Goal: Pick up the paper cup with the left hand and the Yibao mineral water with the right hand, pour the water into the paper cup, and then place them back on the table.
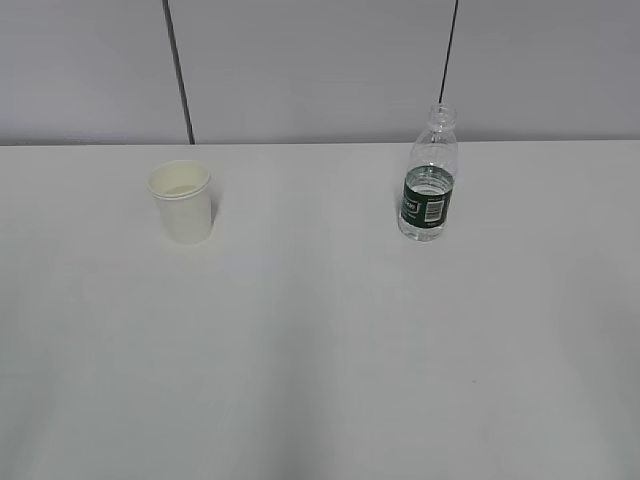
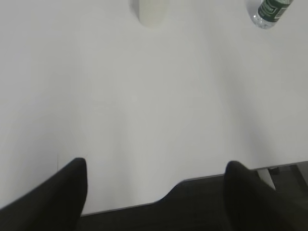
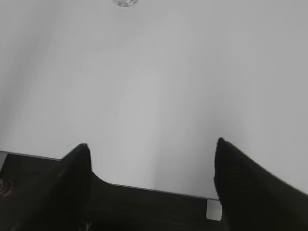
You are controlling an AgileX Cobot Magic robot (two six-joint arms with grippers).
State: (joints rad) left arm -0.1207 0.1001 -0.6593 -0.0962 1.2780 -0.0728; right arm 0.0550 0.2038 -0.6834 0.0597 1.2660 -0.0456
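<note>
The white paper cup stands upright on the white table at the back left. The Yibao mineral water bottle, clear with a dark green label and no cap, stands upright at the back right. Neither arm shows in the exterior view. In the left wrist view my left gripper is open and empty over the table's near edge; the cup's base and the bottle's base show far ahead. In the right wrist view my right gripper is open and empty over the near edge, with the bottle's base far ahead.
A grey wall with two dark vertical lines runs behind the table. The table's near edge shows under both grippers, with dark floor below it.
</note>
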